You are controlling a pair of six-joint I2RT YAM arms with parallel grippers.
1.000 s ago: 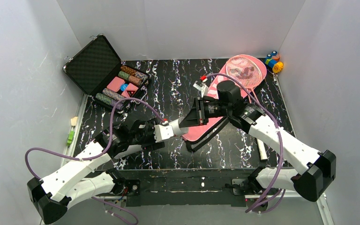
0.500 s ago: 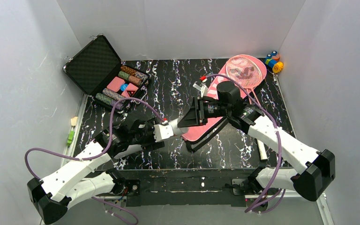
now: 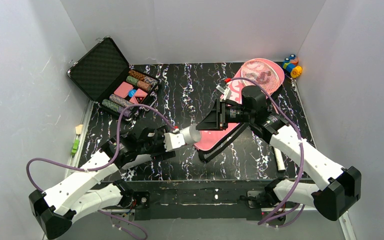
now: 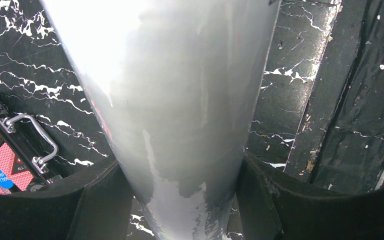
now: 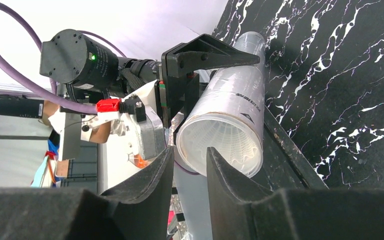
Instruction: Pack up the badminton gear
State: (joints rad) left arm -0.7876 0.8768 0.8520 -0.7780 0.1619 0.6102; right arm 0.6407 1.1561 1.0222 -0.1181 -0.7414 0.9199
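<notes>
**Tube** (image 3: 190, 135) — white, held tilted above the counter (image 3: 180, 95) and clamped by the left gripper (image 3: 176, 138). It fills the left wrist view, with both ends cut off.
**Shuttlecock** (image 5: 223, 143) — white ribbed cone inside the tube's open mouth; its base is out of sight.
**Right gripper** (image 5: 189, 155) — facing the tube mouth, fingers parted, holding nothing.
**Bag** (image 3: 214, 141) — pink, flat on the counter, its middle hidden under the right arm and its lettering mostly covered.
**Racket** (image 3: 263, 73) — pink head on the bag's far end, shaft hidden.
**Case** (image 3: 100, 62) — open in the far left corner; rolls of poker chips and pink playing cards inside.
</notes>
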